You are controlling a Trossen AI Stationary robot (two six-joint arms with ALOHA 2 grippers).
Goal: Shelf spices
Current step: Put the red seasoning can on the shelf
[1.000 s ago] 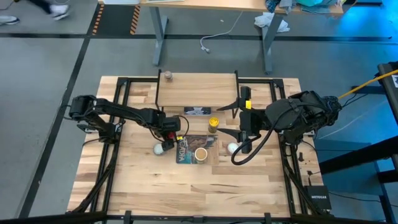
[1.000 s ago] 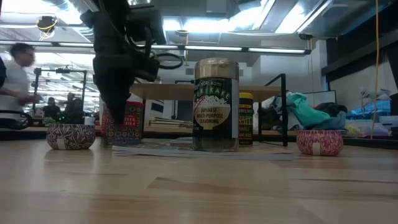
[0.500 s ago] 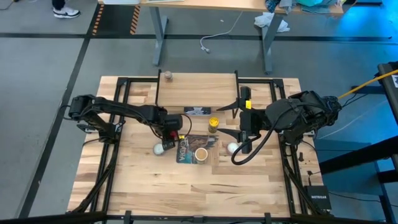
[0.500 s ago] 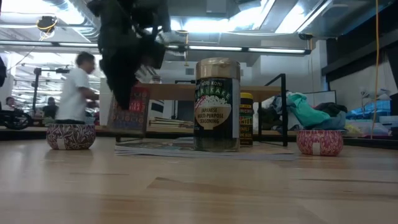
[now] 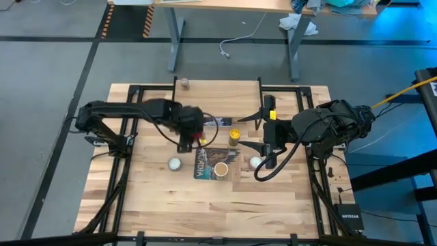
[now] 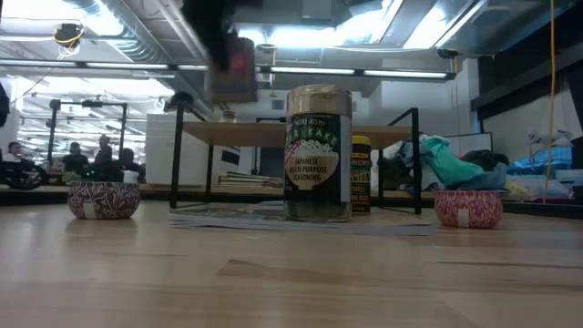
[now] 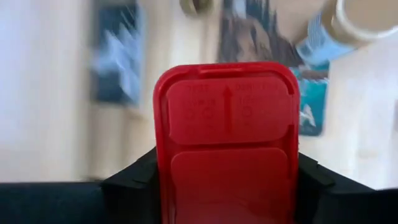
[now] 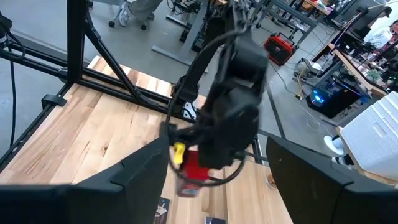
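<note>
I have lifted the red tin (image 7: 227,140) off the table: a second ago it stood on the tabletop beside the picture book; now it hangs clear of the surface, clamped between the fingers of the left gripper (image 5: 193,131). In the low view the red tin has risen from table level to above the shelf (image 6: 273,133) board. In the high view my left arm has swung toward the shelf, uncovering the white-topped round tin it had overlapped.

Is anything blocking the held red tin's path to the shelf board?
Nothing visible does. The left hand holds the red tin lifted beside the shelf; only a tiny jar sits at the board's far corner.
</note>
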